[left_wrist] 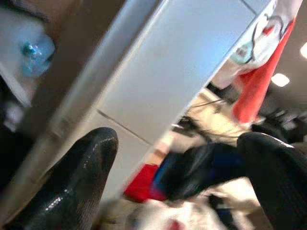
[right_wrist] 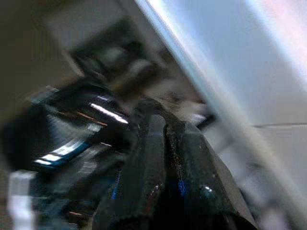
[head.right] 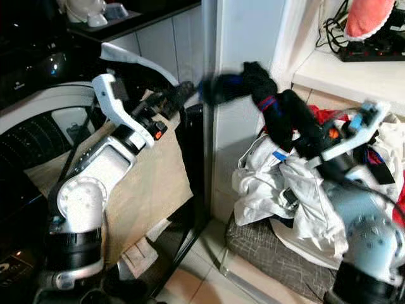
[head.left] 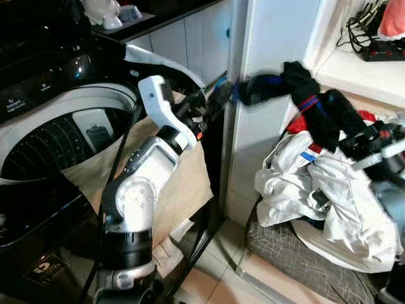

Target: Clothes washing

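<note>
The washing machine (head.left: 60,136) stands at the robot's left, a top-loader with its lid up and the perforated drum exposed. A tan cloth (head.left: 183,183) hangs over the machine's near rim and down its front. A white cabinet panel (head.left: 269,44) rises between the machine and the laundry heap. The heap (head.left: 329,190) of white and red clothes rests on a grey chair seat at the robot's right, on the tiled floor.

The right gripper (head.right: 304,136) is raised above the heap, and its fingers (right_wrist: 158,177) are clenched on a dark garment (head.right: 266,88) with red and blue stripes. The garment hangs stretched in the air from that gripper toward the cabinet edge, above and clear of the heap, its far end near the left gripper.

The left gripper (head.left: 215,101) is extended beside the cabinet edge, above the tan cloth. Its fingers (left_wrist: 81,177) are spread apart, with the dark garment's end visible between them in the left wrist view; contact cannot be determined.

A power strip (head.left: 383,47) with cables lies on the shelf above the heap.
</note>
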Motion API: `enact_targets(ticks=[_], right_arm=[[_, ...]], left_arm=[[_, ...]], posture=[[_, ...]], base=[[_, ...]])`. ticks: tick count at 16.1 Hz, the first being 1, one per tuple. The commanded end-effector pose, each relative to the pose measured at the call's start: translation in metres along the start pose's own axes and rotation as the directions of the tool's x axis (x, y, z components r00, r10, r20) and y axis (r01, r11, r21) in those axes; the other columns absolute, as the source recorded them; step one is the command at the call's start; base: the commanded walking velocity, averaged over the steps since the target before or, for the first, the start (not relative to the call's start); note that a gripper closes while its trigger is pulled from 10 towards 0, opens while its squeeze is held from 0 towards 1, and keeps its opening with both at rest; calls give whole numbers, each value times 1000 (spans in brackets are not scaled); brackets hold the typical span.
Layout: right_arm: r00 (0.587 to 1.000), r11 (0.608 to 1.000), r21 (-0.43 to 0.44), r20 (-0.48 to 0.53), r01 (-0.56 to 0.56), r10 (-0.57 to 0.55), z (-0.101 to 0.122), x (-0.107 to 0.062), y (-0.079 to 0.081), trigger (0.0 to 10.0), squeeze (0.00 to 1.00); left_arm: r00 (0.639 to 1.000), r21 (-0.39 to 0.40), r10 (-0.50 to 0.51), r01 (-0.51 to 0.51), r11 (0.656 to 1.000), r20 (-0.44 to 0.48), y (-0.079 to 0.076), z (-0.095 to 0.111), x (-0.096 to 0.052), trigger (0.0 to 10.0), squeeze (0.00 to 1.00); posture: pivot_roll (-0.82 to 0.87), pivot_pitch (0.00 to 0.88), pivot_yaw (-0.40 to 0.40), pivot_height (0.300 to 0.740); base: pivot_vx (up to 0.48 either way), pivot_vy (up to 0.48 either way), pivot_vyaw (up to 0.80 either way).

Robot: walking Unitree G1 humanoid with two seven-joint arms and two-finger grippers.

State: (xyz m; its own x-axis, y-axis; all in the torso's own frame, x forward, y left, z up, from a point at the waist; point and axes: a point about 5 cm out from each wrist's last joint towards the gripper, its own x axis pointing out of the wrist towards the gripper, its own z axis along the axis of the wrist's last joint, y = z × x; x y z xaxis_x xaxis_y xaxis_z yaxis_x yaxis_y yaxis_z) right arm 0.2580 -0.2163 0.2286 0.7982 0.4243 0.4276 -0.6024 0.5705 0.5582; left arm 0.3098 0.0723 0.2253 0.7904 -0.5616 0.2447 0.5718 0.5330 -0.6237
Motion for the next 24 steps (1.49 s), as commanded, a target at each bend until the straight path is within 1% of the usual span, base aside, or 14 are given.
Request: enact_targets(ticks=[1,2,4,5,6,8,12,15,16,17,18,20,22,24], right_arm=[[993,992,43,31,-117,116,5,2,21,0,0],[986,984,68,8,-165,165,0,4,29,0,0],[980,978,88,-35,-190,194,-7,4,35,0,0],[976,972,113,-50,-205,212,-11,5,38,0,0],[972,969,127,-72,-213,223,-15,5,41,0,0],[974,973,135,-104,-185,199,-19,4,40,0,0],[978,980,125,-122,-154,169,-22,6,38,0,0],[971,972,140,-123,-187,205,-23,9,44,0,0],[966,972,142,-151,-189,210,-29,9,46,0,0],[960,971,146,-179,-188,213,-35,10,47,0,0],[951,979,131,-250,-154,183,-47,10,44,0,0],[943,989,96,-305,-110,134,-56,11,39,0,0],[947,993,76,-304,-86,106,-57,13,35,0,0],[958,995,65,-271,-77,92,-53,18,34,0,0]], left_arm=[[997,-130,-65,58,990,-51,-7,-6,4,10000,1000],[995,-196,-88,78,977,-41,-10,-7,5,10000,1000],[994,-226,-102,93,970,-30,-13,-7,7,10000,1000],[994,-211,-103,92,973,-38,-14,-7,7,10000,1000],[995,-241,-95,88,966,-18,-13,-5,8,10000,1000],[988,-338,-148,156,928,52,-19,7,6,10000,1000],[965,-409,-250,259,875,76,-29,9,0,10000,1000],[972,-393,-234,214,894,-4,-31,-3,1,10000,1000],[973,-371,-225,196,908,-38,-31,-6,3,10000,973],[974,-357,-222,189,915,-53,-32,-8,4,10000,0],[971,-356,-234,202,912,-49,-35,-7,4,10000,0],[966,-357,-256,227,906,-37,-39,-5,4,10000,0],[957,-366,-288,261,893,-21,-43,-3,1,10000,0],[958,-361,-285,255,897,-32,-43,-5,0,10000,0]], posture=[[-64,0,79,740],[-66,0,80,740],[-66,0,77,740],[-66,0,75,740],[-66,0,73,740],[-64,0,71,740],[-62,0,72,740],[-62,0,74,740],[-64,0,76,740],[-64,0,77,740],[-64,0,78,740],[-64,0,77,740],[-63,0,76,740],[-60,0,75,740]], base=[[0,0,0],[0,0,0],[0,0,0],[0,0,0],[0,0,0],[0,0,0],[0,0,0],[0,0,0],[0,0,0],[0,0,0],[0,0,0],[0,0,0],[0,0,0],[0,0,0]])
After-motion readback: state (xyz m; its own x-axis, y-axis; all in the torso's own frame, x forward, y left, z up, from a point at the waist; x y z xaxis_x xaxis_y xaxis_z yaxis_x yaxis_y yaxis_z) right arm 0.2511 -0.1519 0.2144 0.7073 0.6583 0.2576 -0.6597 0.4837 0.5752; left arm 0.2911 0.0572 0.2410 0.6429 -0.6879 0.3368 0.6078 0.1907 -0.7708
